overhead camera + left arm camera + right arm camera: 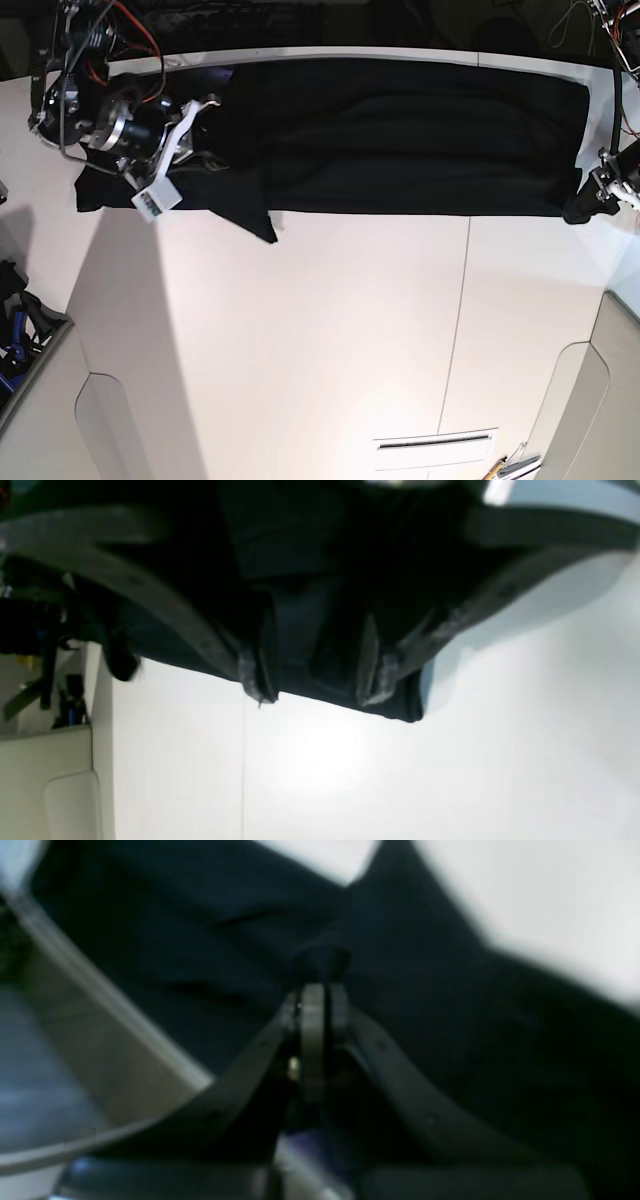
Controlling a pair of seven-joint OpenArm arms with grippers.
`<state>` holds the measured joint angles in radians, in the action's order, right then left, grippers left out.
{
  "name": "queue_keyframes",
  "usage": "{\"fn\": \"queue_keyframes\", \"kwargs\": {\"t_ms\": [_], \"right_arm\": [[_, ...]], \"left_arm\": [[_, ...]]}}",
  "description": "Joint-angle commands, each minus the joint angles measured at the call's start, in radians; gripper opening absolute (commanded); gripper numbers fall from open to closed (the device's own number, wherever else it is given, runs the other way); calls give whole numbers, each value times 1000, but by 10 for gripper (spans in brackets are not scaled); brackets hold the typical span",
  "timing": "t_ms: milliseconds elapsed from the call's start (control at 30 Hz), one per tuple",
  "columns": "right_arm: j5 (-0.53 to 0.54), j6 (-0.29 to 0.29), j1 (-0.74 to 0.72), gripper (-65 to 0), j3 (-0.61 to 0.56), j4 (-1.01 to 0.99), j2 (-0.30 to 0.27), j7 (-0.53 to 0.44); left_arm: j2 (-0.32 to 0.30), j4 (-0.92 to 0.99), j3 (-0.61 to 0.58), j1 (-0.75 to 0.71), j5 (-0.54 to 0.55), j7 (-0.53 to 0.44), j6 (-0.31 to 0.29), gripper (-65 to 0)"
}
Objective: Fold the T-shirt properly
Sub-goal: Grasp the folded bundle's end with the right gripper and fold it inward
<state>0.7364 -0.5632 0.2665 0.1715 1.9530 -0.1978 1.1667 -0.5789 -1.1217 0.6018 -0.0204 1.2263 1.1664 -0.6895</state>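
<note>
— Lying where, the T-shirt (400, 135)?
— Along the far edge of the white desk (330, 330), spread as a long black band from one arm to the other; one flap hung lower near the right arm's end; only the plain black side showed

— And the right tool (318, 990)?
— Its fingertips were pressed together on a bunched fold of the T-shirt, cloth pinched between them

— The left tool (320, 680)?
— Fingers stood apart, black cloth lying between and behind them at the shirt's edge; whether they gripped it I could not tell; in the base view it sat at the shirt's end by the desk edge
</note>
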Motion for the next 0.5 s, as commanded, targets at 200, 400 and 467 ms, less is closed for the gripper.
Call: {"fn": "queue_keyframes", "kwargs": {"t_ms": [200,400,467], "right_arm": [[-5,-6,100,-613,6,48,35,-14],[5,-6,90,-320,6,70,35,-15],[2,-6,82,-320,6,106,35,-18]], "left_arm": [[-25,-16,6,12,35,-23,-9,-361],[-26,-16,24,12,39,-39,-9,-361],[-26,-16,62,3,42,-16,-9,-361]]}}
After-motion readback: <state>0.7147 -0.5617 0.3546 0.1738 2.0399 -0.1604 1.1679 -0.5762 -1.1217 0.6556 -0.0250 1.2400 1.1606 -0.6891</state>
